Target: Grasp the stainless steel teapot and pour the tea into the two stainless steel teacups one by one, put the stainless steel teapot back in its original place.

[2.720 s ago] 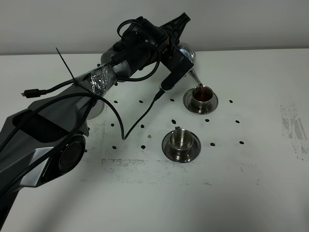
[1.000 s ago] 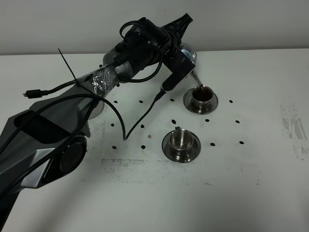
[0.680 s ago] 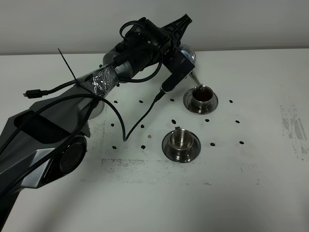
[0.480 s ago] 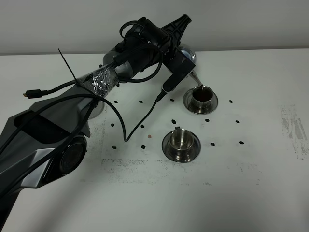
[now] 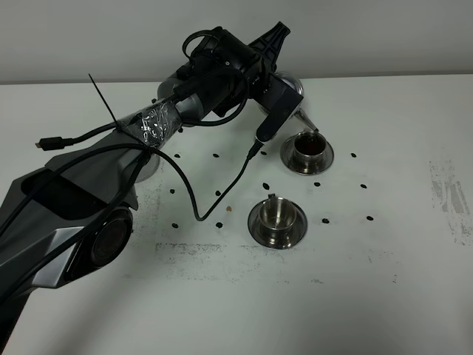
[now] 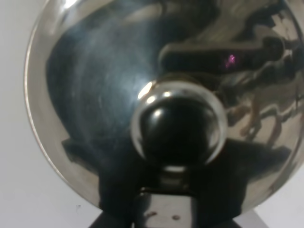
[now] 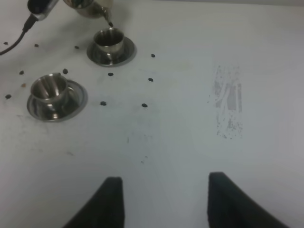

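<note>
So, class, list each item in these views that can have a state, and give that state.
far teacup, holding dark tea
near teacup, empty
stainless steel teapot, gripped, lifted, tipped with its spout over the far teacup
left end effector, shut on the stainless steel teapot
right end effector, open, holding nothing

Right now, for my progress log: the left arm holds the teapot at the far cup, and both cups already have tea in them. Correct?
Only the far teacup holds tea; the near teacup is empty, as the exterior high view shows. The teapot is indeed held at the far one.
</note>
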Robot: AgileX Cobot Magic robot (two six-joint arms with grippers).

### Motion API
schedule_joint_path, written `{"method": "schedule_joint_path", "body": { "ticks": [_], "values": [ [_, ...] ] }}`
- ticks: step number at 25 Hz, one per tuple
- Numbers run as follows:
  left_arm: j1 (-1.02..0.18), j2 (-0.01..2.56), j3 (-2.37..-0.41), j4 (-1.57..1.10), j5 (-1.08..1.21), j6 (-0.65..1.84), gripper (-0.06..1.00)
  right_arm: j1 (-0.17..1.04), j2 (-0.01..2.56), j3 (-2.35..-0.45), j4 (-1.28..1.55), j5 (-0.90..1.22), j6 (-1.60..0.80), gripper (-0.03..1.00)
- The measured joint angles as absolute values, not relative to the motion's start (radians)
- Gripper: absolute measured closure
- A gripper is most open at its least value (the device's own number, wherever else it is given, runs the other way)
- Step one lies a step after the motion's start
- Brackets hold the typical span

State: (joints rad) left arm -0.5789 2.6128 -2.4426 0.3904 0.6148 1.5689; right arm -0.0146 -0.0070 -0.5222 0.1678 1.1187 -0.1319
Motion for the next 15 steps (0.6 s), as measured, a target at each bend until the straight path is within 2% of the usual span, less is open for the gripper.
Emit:
{"method": "schedule_joint_path", "body": {
  "ticks": [5,15],
  "values": [
    [-0.569,2.604,-2.442,0.355,0.647,1.403,0.77,-0.015,-0.007,-0.522,0.168,1.119,-0.132,0.58],
    [-0.556,2.451,-2.439,0.329,0.823,0.756,0.77,-0.015,-0.007,-0.522,0.168,1.119,-0.132,0.58]
  ]
}}
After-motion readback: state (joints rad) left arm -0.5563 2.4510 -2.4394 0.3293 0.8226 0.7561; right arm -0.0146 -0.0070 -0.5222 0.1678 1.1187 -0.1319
